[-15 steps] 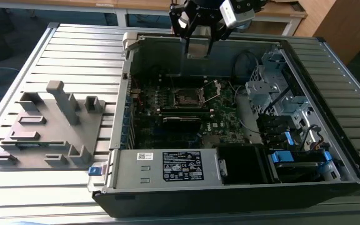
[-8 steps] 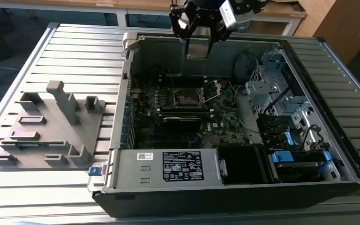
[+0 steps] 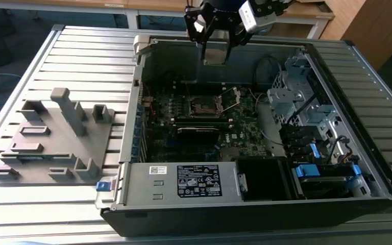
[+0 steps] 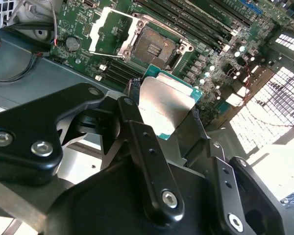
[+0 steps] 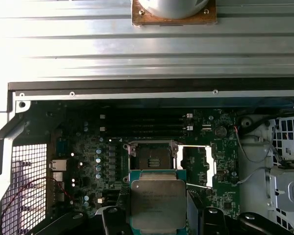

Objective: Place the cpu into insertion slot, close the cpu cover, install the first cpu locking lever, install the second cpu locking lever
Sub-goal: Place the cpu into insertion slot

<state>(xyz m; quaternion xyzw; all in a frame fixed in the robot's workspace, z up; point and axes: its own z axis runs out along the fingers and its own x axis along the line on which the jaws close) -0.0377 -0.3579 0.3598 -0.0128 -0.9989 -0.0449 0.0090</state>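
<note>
A workshop: open computer case [image 3: 216, 220] on slatted metal bench [image 3: 80, 51].

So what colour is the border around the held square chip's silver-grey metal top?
Green, on the flat square silver-topped cpu; clearest in first wrist view.

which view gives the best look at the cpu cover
The second wrist view: the cpu cover is largest there, swung open beside the insertion slot. The first wrist view shows it open too, but smaller; the exterior view shows a small tilted frame.
</note>
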